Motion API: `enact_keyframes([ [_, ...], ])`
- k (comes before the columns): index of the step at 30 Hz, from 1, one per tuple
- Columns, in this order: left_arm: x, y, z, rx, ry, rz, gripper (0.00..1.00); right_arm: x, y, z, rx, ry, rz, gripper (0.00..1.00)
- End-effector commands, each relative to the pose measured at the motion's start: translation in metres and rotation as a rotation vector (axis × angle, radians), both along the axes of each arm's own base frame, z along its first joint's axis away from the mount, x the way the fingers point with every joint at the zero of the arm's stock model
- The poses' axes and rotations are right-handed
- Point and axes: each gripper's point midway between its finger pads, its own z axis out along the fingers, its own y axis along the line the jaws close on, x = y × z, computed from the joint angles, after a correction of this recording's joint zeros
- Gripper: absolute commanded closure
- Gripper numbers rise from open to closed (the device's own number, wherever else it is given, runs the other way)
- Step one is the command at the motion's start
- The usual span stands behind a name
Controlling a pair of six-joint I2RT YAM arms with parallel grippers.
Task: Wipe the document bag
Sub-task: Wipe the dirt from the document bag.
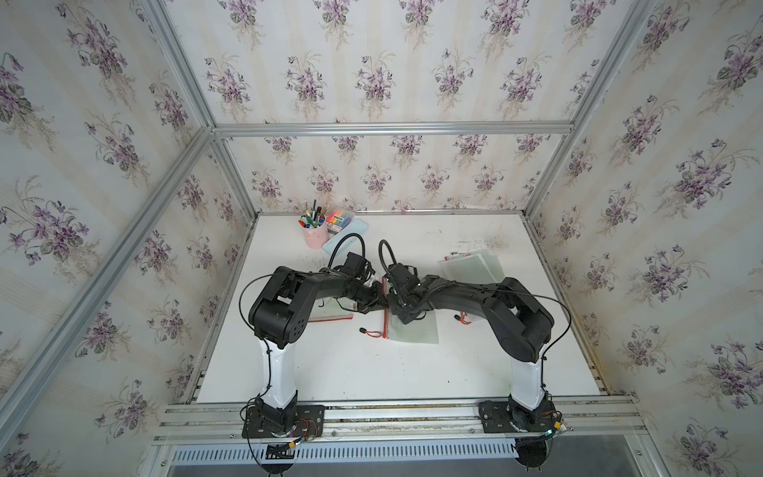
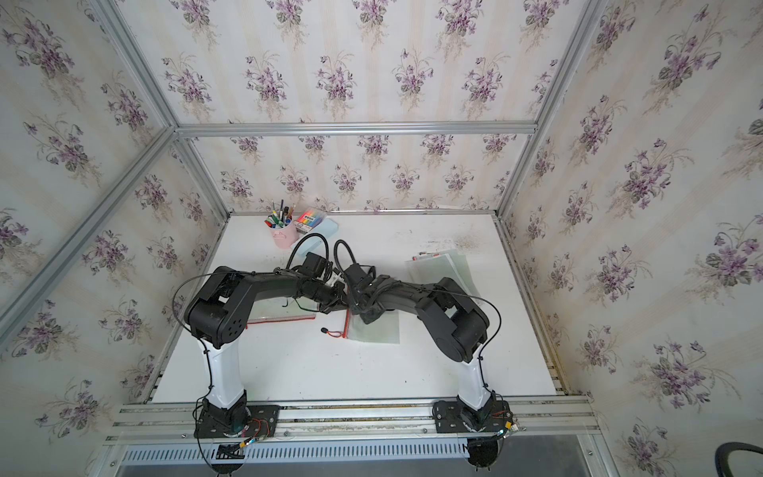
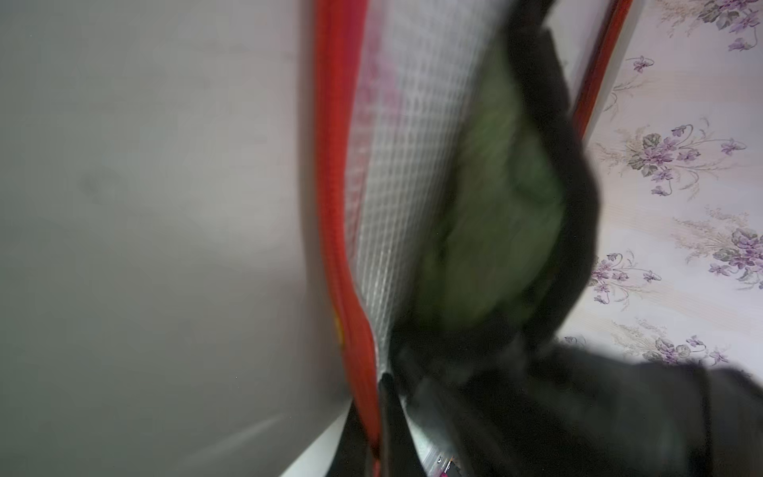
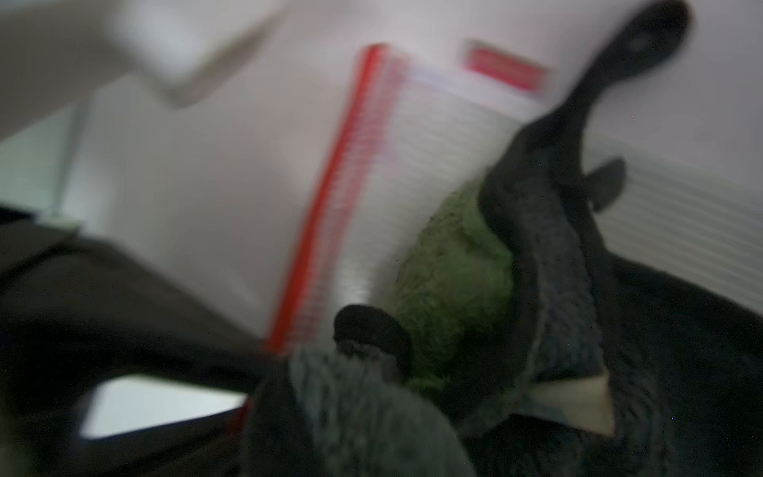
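Note:
The document bag [image 1: 417, 332] [image 2: 380, 330] is clear mesh with a red zipper edge and lies flat mid-table, where both arms meet. My left gripper [image 1: 382, 299] [image 3: 377, 384] is shut on that red zipper edge [image 3: 334, 165]. The right gripper [image 1: 402, 316] [image 4: 371, 371] is part open on a dark grey cloth with a green side [image 4: 454, 268] [image 3: 495, 206]. It presses the cloth onto the bag's mesh face [image 4: 433, 136] close to the zipper. The cloth hides the right fingers.
A second bag [image 1: 332, 314] lies under the left arm. A stack of bags [image 1: 470, 266] sits back right. A pink pen cup [image 1: 314, 235], a marker box [image 1: 339, 219] and a light blue case [image 1: 344, 237] stand at the back left. A red pull cord [image 1: 371, 332] trails left of the bag.

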Motion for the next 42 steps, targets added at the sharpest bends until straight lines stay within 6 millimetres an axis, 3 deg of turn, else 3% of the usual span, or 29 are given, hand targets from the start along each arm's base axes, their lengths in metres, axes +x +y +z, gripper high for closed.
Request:
enact_keyframes([
  [1,-0.006,0.015,-0.018,0.110,0.030,0.026,1.00,-0.022,-0.033,-0.024,-0.099,0.115,-0.005,0.80],
  [4,-0.007,0.017,-0.019,0.119,0.027,0.021,1.00,-0.009,-0.093,-0.033,-0.180,0.128,-0.133,0.80],
  [6,-0.007,0.017,-0.020,0.128,0.026,0.017,1.00,-0.006,-0.115,-0.030,-0.197,0.116,-0.183,0.81],
  [8,-0.008,0.018,-0.020,0.130,0.027,0.018,1.00,-0.008,-0.107,-0.022,-0.156,0.102,-0.178,0.81],
  [10,-0.006,0.018,-0.021,0.130,0.026,0.019,1.00,-0.020,-0.080,-0.019,-0.108,0.111,-0.125,0.80],
  [12,-0.005,0.017,-0.021,0.129,0.023,0.018,1.00,-0.037,-0.050,-0.023,-0.095,0.128,-0.040,0.80],
  [14,-0.004,0.017,-0.022,0.129,0.023,0.020,1.00,-0.047,-0.039,-0.032,-0.075,0.165,-0.016,0.80],
  [16,-0.003,0.017,-0.020,0.130,0.018,0.020,1.00,-0.042,-0.055,-0.039,-0.121,0.158,-0.047,0.80],
  [20,-0.003,0.018,-0.018,0.141,0.009,0.019,1.00,-0.019,-0.119,-0.036,-0.176,0.142,-0.199,0.80],
  [22,-0.004,0.019,-0.019,0.145,0.010,0.017,1.00,-0.009,-0.130,-0.025,-0.181,0.106,-0.222,0.80],
  [24,-0.005,0.020,-0.020,0.147,0.011,0.016,1.00,-0.008,-0.111,-0.020,-0.129,0.111,-0.203,0.80],
  [28,-0.003,0.019,-0.021,0.145,0.012,0.021,1.00,-0.027,-0.048,-0.027,-0.094,0.145,-0.070,0.80],
  [30,-0.002,0.019,-0.020,0.144,0.009,0.025,1.00,-0.030,-0.050,-0.037,-0.120,0.162,-0.068,0.79],
  [35,-0.001,0.019,-0.019,0.146,0.000,0.027,1.00,-0.006,-0.101,-0.022,-0.083,0.130,-0.202,0.79],
  [38,-0.003,0.019,-0.020,0.149,0.006,0.022,1.00,-0.001,-0.075,0.008,0.046,0.089,-0.121,0.75],
  [40,-0.004,0.020,-0.021,0.150,0.009,0.021,1.00,-0.010,-0.051,0.024,0.132,0.094,-0.035,0.66],
  [42,-0.003,0.019,-0.021,0.151,0.006,0.018,1.00,-0.008,-0.050,0.039,0.118,0.049,-0.013,0.58],
])
